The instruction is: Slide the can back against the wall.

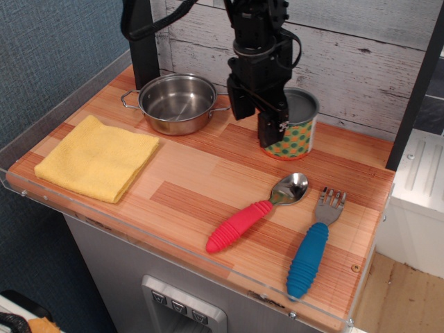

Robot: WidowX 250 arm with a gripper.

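The can (298, 137), a short tin with a grey lid and a yellow label with green and orange dots, stands upright at the back of the wooden tabletop, close to the wall (361, 62) of whitewashed planks. A narrow strip of table still shows behind it. My black gripper (253, 116) hangs down at the can's front-left side. Its right finger (272, 130) rests against the can's wall and its left finger stands apart, with nothing between them. The fingers hide the can's left side.
A steel two-handled pot (177, 103) sits left of the gripper. A folded yellow cloth (97, 156) lies at the left front. A red-handled spoon (257, 211) and a blue-handled fork (312, 243) lie at the front right. A black post (142, 41) stands at the back left.
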